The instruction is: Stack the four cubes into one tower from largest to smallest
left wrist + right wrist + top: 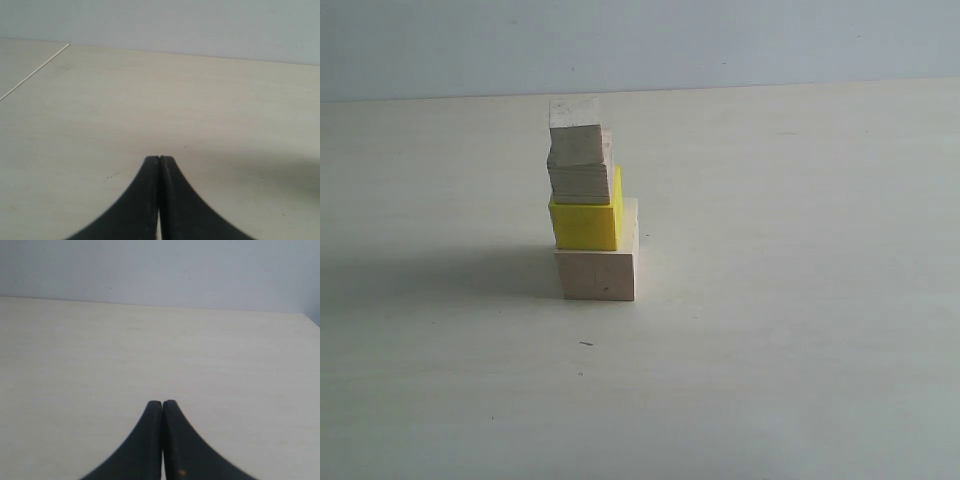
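Closest to you, the left tool (159,161) and the right tool (162,404) are each pressed together, pinching nothing, above the pale counter (800,380). Farther back, mid-counter, the tower (588,200) stands: large pale wood cube (596,276) at the base, bright yellow cube (584,226), small pale wood cube (578,168), tiny pale wood cube (573,111) on top. I judge you have nothing left to stack. Neither wrist view catches the tower, no arm shows in the exterior view, and the top two cubes' seam is blurred.
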